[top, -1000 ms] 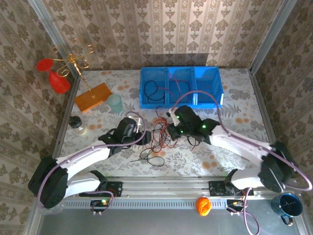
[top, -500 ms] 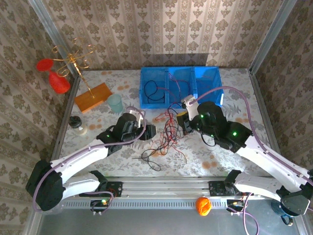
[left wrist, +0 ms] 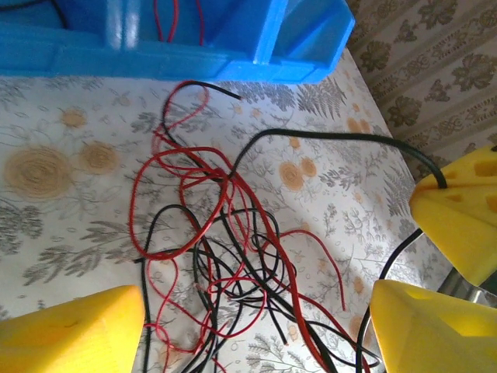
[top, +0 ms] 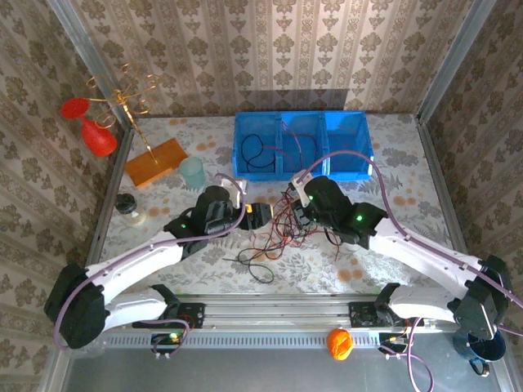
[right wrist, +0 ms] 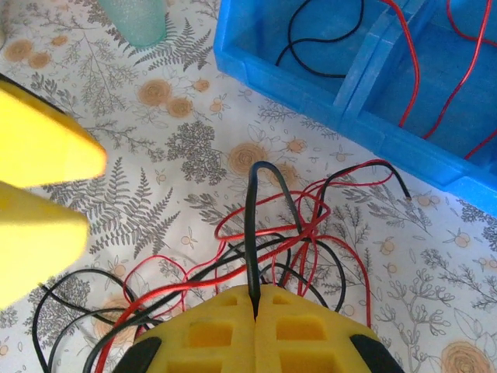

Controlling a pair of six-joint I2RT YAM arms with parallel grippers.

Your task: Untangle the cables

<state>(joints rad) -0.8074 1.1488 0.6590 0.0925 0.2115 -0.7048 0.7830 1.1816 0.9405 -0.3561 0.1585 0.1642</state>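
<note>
**cables** (top: 274, 230): loose knot of thin red and black wires on the flowered table (top: 400, 175), mid-table, just near of the blue bin (top: 239, 147). the strands cross in many places and some ends trail toward the near edge. one black wire and one red wire already lie in the bin's left and middle compartments.

**right gripper** (top: 301, 214): at the right side of the knot. in its wrist view the yellow fingers (right wrist: 202, 334) are pressed together on one black cable (right wrist: 253, 225), which rises from them in a narrow loop over the red strands.

**left gripper** (top: 260, 215): at the left side of the knot, jaws spread wide with nothing between them. in its wrist view the knot lies ahead, between the two fingertips (left wrist: 93, 326).

**change:** over the last second the left jaws have spread wider and that gripper has shifted right, up to the knot. the right gripper, drawn toward the bin half a second ago, has come back left with its grip unchanged. the knot lies more spread out than a second ago.

**meaning:** the black cable seems partly drawn out, though from above its path through the red loops is hard to follow. the left pincer looks set to hold the rest while the right pulls.
</note>
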